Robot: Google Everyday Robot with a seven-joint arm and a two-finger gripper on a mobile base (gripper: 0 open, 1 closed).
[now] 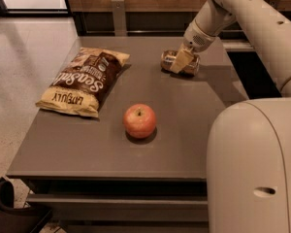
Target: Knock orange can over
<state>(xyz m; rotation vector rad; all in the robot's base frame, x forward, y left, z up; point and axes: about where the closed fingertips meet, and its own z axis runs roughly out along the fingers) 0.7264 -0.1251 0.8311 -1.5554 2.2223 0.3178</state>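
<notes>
At the far right part of the flat grey counter [87, 144], the small shiny orange-bronze metal can [166, 60] seems to lie on its side, and since it is round it could roll off the back or the right edge if the arm gives it one more push. The pale claw [182, 60] sits right over the can's middle and looks like it touches it, so pulling away crooked could drag the can along too. I cannot tell if the claw is spread or pressed together, or if it pinches the can.
</notes>
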